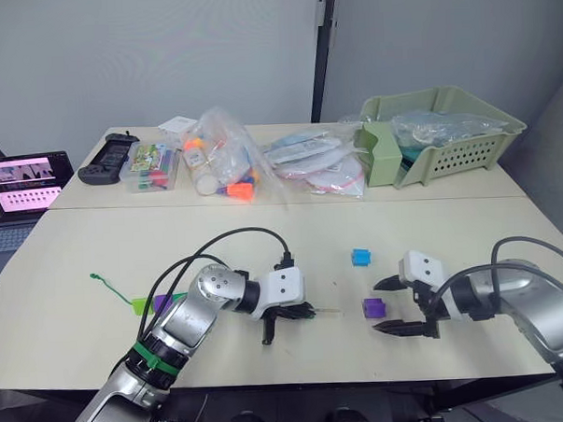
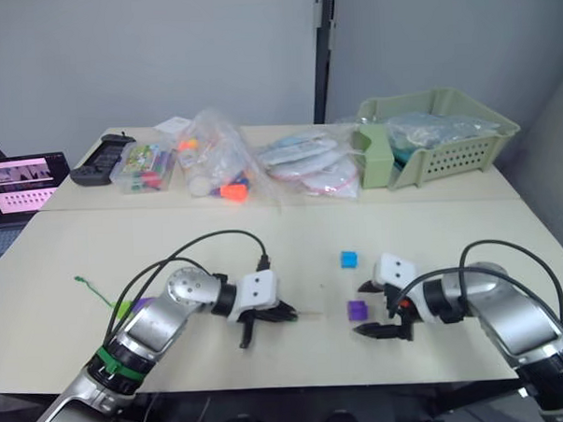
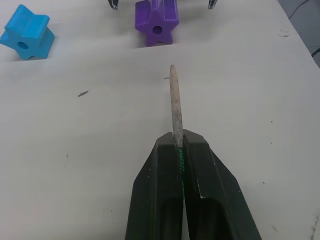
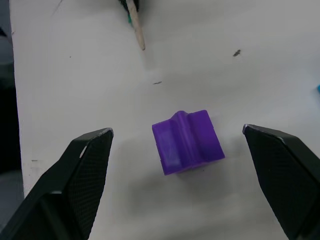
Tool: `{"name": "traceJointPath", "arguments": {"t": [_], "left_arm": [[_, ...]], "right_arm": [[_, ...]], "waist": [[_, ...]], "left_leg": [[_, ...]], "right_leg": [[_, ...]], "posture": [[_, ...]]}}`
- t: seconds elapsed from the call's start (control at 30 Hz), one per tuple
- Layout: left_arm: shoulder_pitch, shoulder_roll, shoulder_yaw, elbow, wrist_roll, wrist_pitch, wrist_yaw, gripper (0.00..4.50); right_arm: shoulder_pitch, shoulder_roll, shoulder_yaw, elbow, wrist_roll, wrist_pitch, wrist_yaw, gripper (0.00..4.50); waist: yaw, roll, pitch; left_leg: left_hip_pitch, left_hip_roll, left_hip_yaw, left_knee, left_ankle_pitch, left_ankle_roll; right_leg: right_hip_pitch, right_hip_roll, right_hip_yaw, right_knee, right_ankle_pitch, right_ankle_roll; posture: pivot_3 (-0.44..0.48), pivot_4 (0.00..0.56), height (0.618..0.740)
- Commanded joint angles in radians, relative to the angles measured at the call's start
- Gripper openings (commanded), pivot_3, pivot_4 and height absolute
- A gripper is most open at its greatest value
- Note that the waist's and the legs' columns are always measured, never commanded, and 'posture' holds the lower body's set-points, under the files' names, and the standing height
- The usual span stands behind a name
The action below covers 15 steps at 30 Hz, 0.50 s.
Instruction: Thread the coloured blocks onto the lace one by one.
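Left tool (image 3: 179, 150): pressed together on the lace just behind its stiff pale tip (image 3: 174, 100), so the tip juts out bare and level over the table (image 1: 264, 235), aimed at the purple block; judged, this short grip keeps the tip rigid for threading.
Right tool (image 4: 182, 167): spread wide, one finger on each side of the purple block (image 4: 188, 141), not touching it; it seems set to close on the block and steady it for the tip.
Purple block: star-shaped, on the table between the two tools, its hole facing the left tool's camera, roughly in line with the tip but apart from it.
Lace (image 1: 112, 286): the green cord trails behind the left arm toward the table's left side, with a lime green block (image 1: 141, 302) and another purple block (image 1: 163, 303) by it.
Blue block (image 1: 361, 257): loose, just beyond the purple one.
Far edge: bagged toys (image 1: 225, 162) and a green basket (image 1: 446, 134), out of the work.
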Motion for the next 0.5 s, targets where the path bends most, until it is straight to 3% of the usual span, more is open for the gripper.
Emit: {"name": "traceJointPath", "arguments": {"t": [0.03,0.13,0.17,0.4,0.5], "left_arm": [[0.01,0.008,0.016,-0.056,-0.007,0.014,0.015,0.0],[0.012,0.013,0.019,-0.064,-0.008,0.022,0.019,0.0],[0.012,0.014,0.018,-0.066,-0.008,0.024,0.021,0.0],[0.006,0.018,0.01,-0.074,-0.007,0.03,0.023,0.0],[-0.019,0.01,-0.003,-0.077,0.005,0.056,0.025,0.0]], "right_arm": [[-0.018,0.008,0.008,0.05,-0.034,-0.079,0.037,4.39],[-0.024,0.029,0.011,0.081,-0.049,-0.105,0.048,4.39],[-0.029,0.042,0.009,0.089,-0.051,-0.11,0.043,3.88],[-0.018,0.089,0.005,0.109,-0.083,-0.141,0.021,1.55],[-0.018,0.115,0.004,0.099,-0.084,-0.135,0.001,1.38]], "waist": [[0.0,0.0,0.0],[-0.001,0.0,0.0],[-0.002,0.0,0.0],[-0.002,0.0,0.0],[-0.002,0.0,0.0]], "left_leg": [[0.0,0.0,0.0,0.0,0.0,0.0],[0.0,0.0,-0.002,0.0,0.0,0.0],[0.0,0.0,-0.002,0.0,0.0,0.0],[0.001,0.0,-0.003,0.0,0.0,0.0],[0.001,0.0,-0.003,0.0,0.0,0.0]], "right_leg": [[0.0,0.0,0.0,0.0,0.0,0.0],[0.0,0.0,0.0,0.001,0.0,0.0],[0.0,0.0,0.0,0.001,0.0,0.0],[0.0,0.0,0.0,0.001,0.0,0.0],[0.0,0.0,0.0,0.001,0.0,-0.001]], "posture": [[0.0,0.15,0.74],[0.0,0.15,0.74],[0.0,0.15,0.74],[0.0,0.15,0.74],[0.0,0.15,0.74]]}}
